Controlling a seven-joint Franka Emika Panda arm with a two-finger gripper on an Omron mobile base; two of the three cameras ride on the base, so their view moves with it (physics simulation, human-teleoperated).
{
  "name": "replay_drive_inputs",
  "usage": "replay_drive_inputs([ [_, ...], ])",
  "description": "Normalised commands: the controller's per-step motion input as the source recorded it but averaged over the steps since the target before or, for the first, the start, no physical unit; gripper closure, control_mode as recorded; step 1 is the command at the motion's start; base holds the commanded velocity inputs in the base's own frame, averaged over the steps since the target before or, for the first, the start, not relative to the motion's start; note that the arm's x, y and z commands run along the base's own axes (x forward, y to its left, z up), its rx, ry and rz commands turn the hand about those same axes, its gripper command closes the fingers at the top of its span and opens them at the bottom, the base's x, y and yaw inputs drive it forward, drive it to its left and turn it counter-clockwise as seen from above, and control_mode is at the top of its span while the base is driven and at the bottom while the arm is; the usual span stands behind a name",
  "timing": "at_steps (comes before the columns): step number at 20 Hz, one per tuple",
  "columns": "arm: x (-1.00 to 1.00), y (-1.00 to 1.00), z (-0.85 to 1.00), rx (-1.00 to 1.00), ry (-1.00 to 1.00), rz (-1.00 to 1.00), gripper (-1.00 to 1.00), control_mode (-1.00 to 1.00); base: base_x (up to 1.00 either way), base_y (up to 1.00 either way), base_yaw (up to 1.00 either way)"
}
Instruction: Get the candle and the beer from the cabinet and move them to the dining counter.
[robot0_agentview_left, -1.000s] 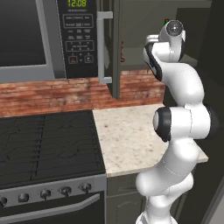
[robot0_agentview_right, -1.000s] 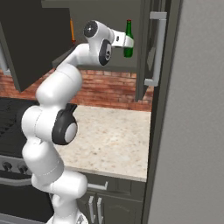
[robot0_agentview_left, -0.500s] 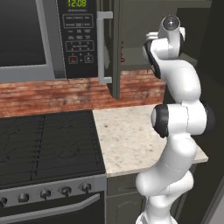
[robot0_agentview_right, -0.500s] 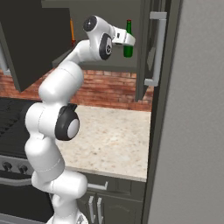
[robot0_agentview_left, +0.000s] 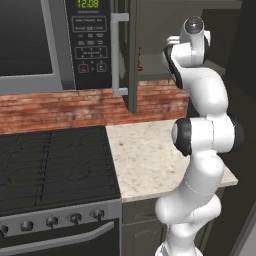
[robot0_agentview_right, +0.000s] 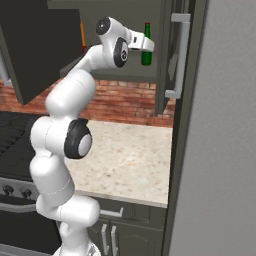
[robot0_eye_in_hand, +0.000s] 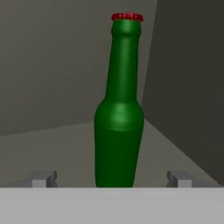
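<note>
Nearest: the beige tabletop (robot0_agentview_right: 130, 155) by the black stove (robot0_agentview_left: 50, 160), w/ the arm rising over it up into the open cabinet (robot0_agentview_right: 172, 55). Hand (robot0_eye_in_hand: 111, 177) sits level w/ the shelf, fingers (robot0_eye_in_hand: 43, 178) spread wide apart, one each side of the beer (robot0_eye_in_hand: 119, 131), not touching it yet as far as the hand view shows. That wide, level stance looks chosen so the bottle body can slide between the pads w/o being knocked; the grip would land high on the body, the stable part. Beer stands upright on the cabinet shelf, red cap on top, near the back right corner; in the right base view it's just past the hand, beside the open door w/ the pale handle. Further left on the same shelf, an orange sliver looks like the candle (robot0_agentview_right: 82, 35), mostly hidden by the left door. Vs half a sec ago: the arm has reached further in, hand closer to the bottle; bottle itself hasn't shifted, fingers same spread.
</note>
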Motion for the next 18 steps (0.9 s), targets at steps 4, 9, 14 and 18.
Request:
replay_drive_inputs([
  [4, 0.28, -0.12, 0.0, 0.0, 0.02, 0.0, -1.0, -1.0, 0.0, 0.0, 0.0],
  [9, 0.29, -0.04, 0.0, 0.0, 0.01, -0.01, -1.0, -1.0, 0.0, 0.0, 0.0],
  [14, 0.16, -0.02, 0.0, 0.0, 0.0, 0.0, -1.0, -1.0, 0.0, 0.0, 0.0],
  [18, 0.08, -0.21, 0.0, 0.0, 0.0, 0.0, -1.0, -1.0, 0.0, 0.0, 0.0],
])
